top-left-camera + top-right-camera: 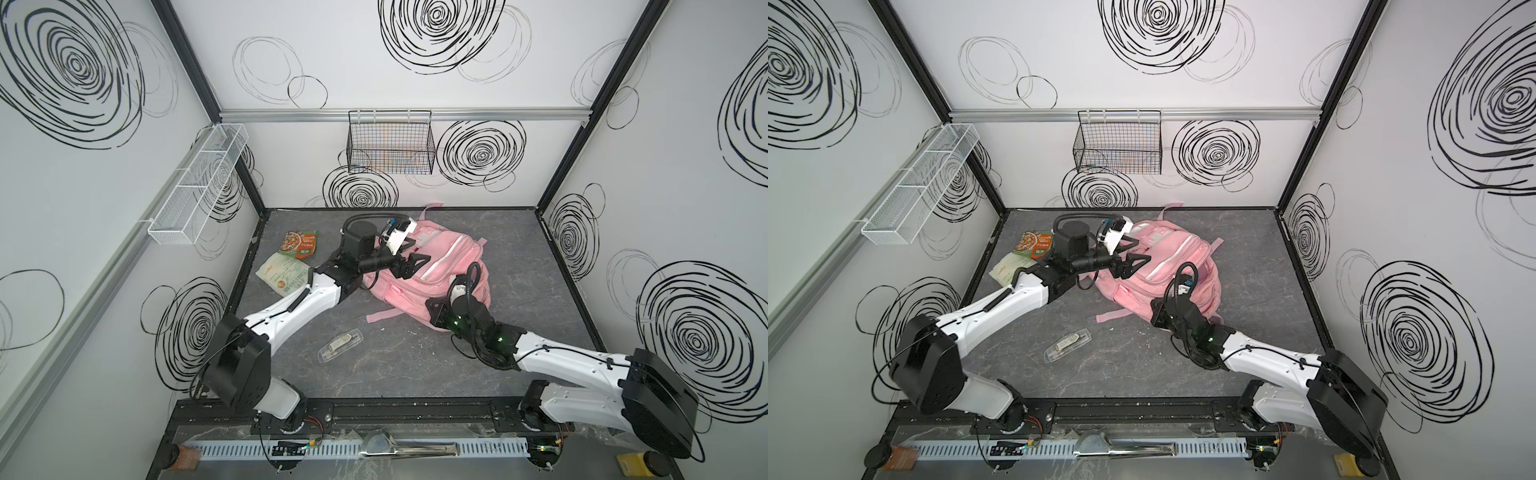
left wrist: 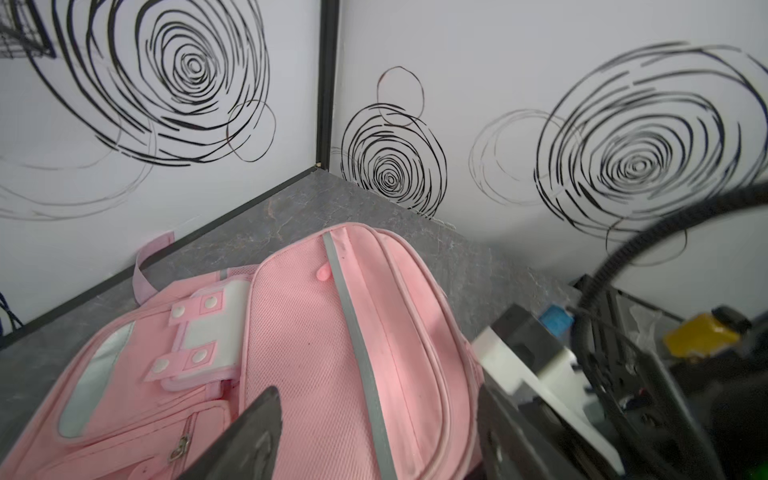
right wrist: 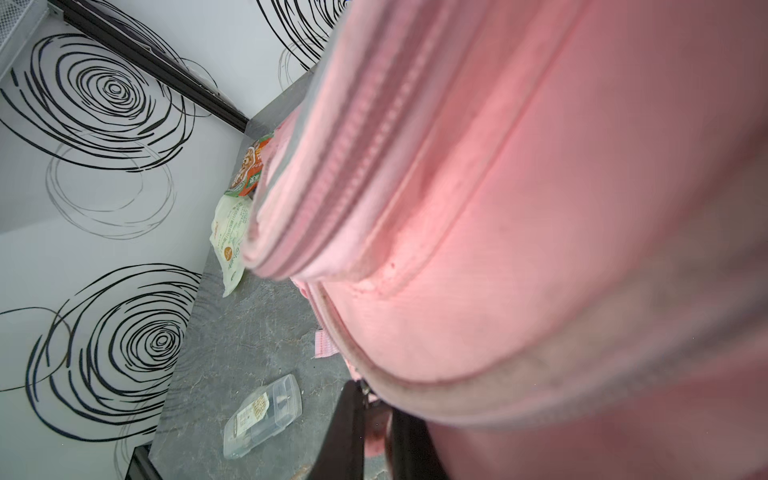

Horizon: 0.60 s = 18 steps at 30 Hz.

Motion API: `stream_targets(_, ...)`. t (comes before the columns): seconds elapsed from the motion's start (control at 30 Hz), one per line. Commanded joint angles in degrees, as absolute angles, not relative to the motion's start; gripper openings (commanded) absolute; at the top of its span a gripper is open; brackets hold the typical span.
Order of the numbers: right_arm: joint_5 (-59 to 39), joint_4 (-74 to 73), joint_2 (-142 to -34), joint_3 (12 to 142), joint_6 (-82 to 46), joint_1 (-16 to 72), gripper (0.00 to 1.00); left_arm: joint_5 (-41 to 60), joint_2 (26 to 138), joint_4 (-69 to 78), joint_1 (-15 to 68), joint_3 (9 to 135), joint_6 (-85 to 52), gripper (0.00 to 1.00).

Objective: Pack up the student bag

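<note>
A large pink fabric backpack [image 1: 451, 259] lies flat. The left gripper [image 2: 376, 392] is spread above it; the right gripper [image 3: 378, 432] pinches its edge.

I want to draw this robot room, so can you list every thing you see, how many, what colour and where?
student bag: one, pink with a white stripe, lying at the back middle of the table
food packet: one, orange, left of the bag
pouch: one, pale green and white, just in front of the food packet
clear case: one, see-through, front middle of the table
mesh basket: one, white, on the left wall
wire basket: one, black, on the back wall
table: one, dark grey
left gripper: one, black, open above the bag
right gripper: one, black, shut on the bag's near edge
</note>
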<state>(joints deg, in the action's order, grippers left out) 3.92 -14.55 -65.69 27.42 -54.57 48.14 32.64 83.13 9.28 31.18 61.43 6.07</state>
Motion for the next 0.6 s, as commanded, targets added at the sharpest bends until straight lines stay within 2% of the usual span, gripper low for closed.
stream_targets(0.0,-3.0,-23.3,-63.0,25.7,-52.9,45.7,0.03,35.6,82.1,2.9,32.1,55.9,33.5,0.75)
stream_targets(0.13,-7.8,-24.9,-62.1,25.9,-51.4,44.4,0.03,36.3,85.2,-3.2,34.5,56.6,45.1,0.75)
stream_targets(0.3,-11.2,-27.7,-61.8,25.5,-50.6,44.1,0.04,34.9,90.3,-7.2,36.1,59.7,48.7,0.75)
stream_targets(0.43,-14.3,-29.1,-62.0,25.7,-48.8,44.0,0.03,31.2,91.5,-3.1,36.2,57.0,49.6,0.75)
stream_targets(0.57,-15.5,-28.4,-61.9,25.8,-48.0,44.0,0.03,30.4,91.6,-1.8,35.9,56.9,50.3,0.7)
